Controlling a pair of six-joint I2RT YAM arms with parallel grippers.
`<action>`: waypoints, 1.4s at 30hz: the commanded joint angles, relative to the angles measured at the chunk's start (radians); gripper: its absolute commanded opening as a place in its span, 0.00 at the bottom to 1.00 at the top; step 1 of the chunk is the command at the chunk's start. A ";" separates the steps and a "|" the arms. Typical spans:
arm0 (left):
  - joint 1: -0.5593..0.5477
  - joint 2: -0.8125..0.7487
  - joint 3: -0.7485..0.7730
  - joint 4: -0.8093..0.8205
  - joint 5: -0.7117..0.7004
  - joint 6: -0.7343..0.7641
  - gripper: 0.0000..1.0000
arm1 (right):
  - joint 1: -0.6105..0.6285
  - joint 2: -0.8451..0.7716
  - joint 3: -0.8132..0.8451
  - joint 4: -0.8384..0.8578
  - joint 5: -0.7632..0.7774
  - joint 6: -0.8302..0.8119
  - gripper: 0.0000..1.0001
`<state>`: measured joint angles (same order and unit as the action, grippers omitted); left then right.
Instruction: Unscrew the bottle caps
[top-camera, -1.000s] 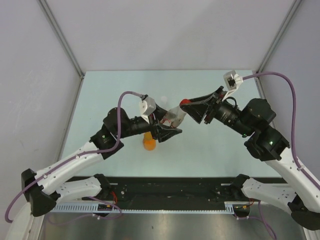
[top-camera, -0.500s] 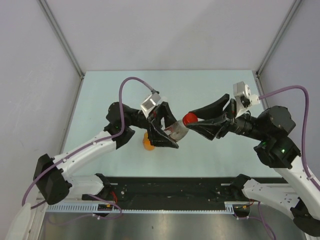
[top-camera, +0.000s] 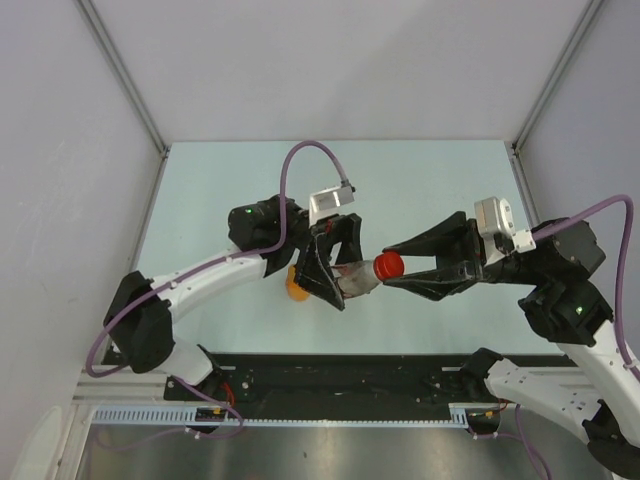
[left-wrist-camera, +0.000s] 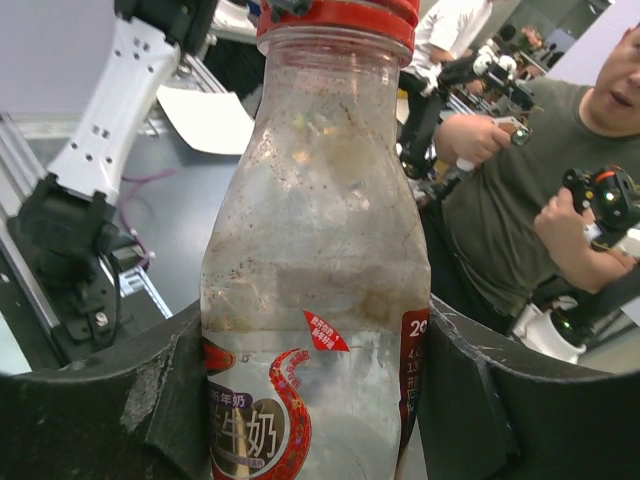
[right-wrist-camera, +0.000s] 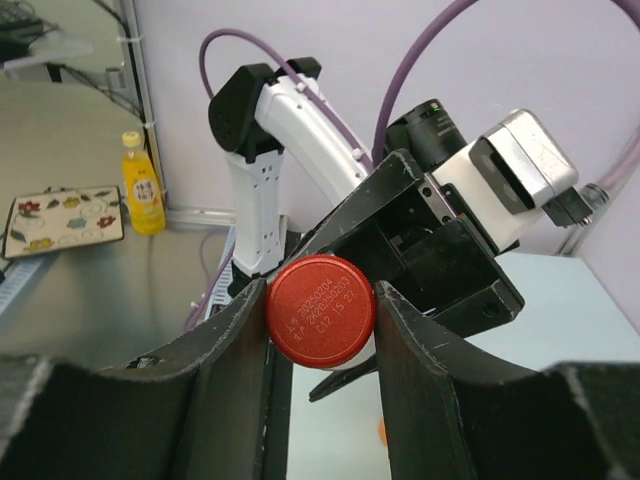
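A clear bottle (top-camera: 357, 279) with a red-and-white label is held off the table, lying roughly level, its body clamped between the black fingers of my left gripper (top-camera: 342, 273). In the left wrist view the bottle (left-wrist-camera: 315, 230) fills the frame between the two pads (left-wrist-camera: 100, 400), cap end away from the camera. Its red cap (top-camera: 389, 264) points right. My right gripper (top-camera: 388, 266) is shut on that cap (right-wrist-camera: 320, 310), one finger on each side. A squat orange bottle (top-camera: 296, 286) stands on the table, partly hidden behind the left gripper.
The pale green table (top-camera: 440, 190) is walled by grey panels at the left, back and right. A black rail (top-camera: 340, 375) and the arm bases run along the near edge. Both arms meet over the middle of the table, cables looping above them.
Both grippers and the bottle between them have moved toward the near edge and slightly right. The left wrist has turned and its elbow swung right. Both grips have held.
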<state>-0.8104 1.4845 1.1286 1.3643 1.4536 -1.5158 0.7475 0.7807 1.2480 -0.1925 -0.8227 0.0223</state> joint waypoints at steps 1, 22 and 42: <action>-0.009 0.042 0.074 0.363 -0.193 -0.129 0.00 | 0.023 0.045 -0.022 -0.191 -0.200 -0.067 0.00; 0.053 0.011 0.022 0.141 -0.200 0.104 0.00 | 0.000 0.014 -0.012 -0.183 -0.040 0.053 0.99; 0.016 -0.316 0.019 -1.254 -0.962 1.304 0.00 | -0.014 0.015 0.037 -0.024 0.513 0.398 1.00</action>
<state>-0.7921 1.2167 1.1576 0.2295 0.8158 -0.3725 0.7284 0.7925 1.2461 -0.2607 -0.4206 0.2905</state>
